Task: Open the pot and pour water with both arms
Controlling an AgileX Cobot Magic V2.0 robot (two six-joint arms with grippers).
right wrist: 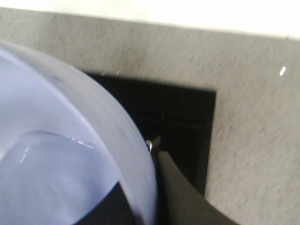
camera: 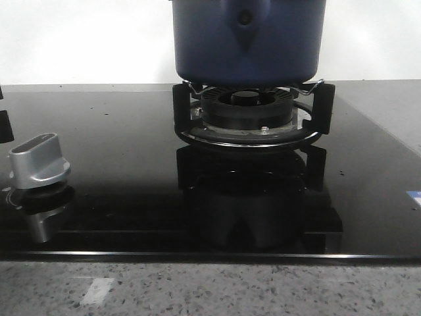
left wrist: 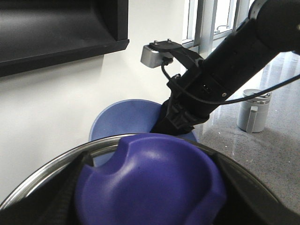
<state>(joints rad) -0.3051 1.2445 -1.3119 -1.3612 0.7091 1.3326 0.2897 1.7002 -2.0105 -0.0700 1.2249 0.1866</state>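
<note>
A silver knob [camera: 38, 161] sits at the left of the black glass cooktop [camera: 118, 197]. To its right, the pot [camera: 248, 41] rests on the burner grate [camera: 250, 118]. In the left wrist view a purple lid knob [left wrist: 150, 183] fills the foreground; the left gripper's state cannot be told. The right gripper's finger [right wrist: 180, 197] lies beside a light-blue vessel [right wrist: 61, 154] holding water; its grip cannot be told either.

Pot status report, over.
Left gripper at lid knob, grip unclear. Right gripper clamps light-blue vessel, water inside. Pot sits on burner. No obstruction seen.
</note>
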